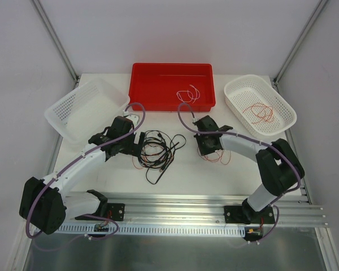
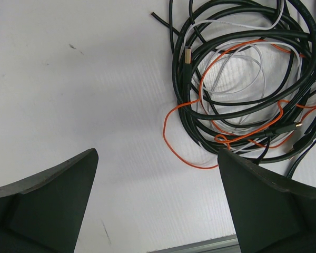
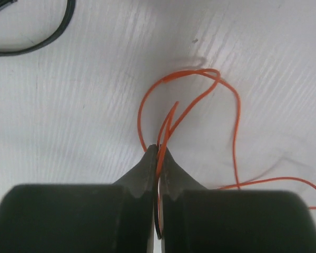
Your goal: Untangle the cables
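Glossy cables (image 2: 177, 74), matt table (image 2: 68, 95)
The black cables are gleaming smoothly, while the white table is showing a fine ribbed grain

Red tray (image 1: 152, 90) sits between left basket (image 1: 85, 110) and right basket (image 1: 244, 84).

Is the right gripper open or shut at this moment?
Shut: the right gripper presses its tips together on a red-orange cable.

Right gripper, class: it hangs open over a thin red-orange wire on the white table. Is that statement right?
Not quite. The right gripper is not open: it is shut, its jaws pinched on the thin red-orange wire on the white table. The right wrist view shows this.
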You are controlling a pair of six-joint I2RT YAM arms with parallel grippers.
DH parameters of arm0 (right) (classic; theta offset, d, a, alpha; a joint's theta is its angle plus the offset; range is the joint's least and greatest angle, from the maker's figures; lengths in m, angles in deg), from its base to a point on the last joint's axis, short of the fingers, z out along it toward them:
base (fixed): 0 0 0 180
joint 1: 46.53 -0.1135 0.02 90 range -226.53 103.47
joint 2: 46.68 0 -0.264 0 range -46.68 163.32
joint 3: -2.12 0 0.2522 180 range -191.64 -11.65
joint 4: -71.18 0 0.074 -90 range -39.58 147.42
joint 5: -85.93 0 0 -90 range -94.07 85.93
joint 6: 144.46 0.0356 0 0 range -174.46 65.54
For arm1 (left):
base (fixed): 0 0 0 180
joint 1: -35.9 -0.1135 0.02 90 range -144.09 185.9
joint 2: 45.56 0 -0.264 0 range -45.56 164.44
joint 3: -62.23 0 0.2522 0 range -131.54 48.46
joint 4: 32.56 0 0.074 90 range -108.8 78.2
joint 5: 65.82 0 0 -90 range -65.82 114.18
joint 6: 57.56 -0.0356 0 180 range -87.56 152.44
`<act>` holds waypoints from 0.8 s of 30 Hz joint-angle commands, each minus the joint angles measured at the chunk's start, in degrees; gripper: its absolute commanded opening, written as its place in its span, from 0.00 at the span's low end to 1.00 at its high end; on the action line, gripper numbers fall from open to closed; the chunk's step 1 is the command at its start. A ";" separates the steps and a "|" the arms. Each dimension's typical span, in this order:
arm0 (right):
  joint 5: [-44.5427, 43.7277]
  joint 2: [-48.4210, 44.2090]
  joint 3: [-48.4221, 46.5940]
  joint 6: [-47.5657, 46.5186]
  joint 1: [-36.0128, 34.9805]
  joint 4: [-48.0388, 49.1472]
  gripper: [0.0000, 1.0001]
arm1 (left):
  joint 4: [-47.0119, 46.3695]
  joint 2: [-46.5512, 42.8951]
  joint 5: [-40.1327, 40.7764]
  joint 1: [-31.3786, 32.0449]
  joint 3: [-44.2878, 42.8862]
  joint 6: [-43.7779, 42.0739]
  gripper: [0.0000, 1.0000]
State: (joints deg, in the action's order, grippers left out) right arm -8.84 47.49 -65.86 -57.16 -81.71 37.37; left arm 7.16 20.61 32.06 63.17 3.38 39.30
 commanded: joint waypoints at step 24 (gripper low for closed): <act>-9.38 -16.13 -45.44 -11.63 27.16 -15.11 0.01 | 0.24 -1.57 -1.73 -0.55 -1.41 0.62 0.99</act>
State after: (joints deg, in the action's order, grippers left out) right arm -20.89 27.88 -107.37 -68.09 -58.41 18.35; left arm 7.18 20.42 31.51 63.17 3.38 39.30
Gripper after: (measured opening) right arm 0.020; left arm 0.992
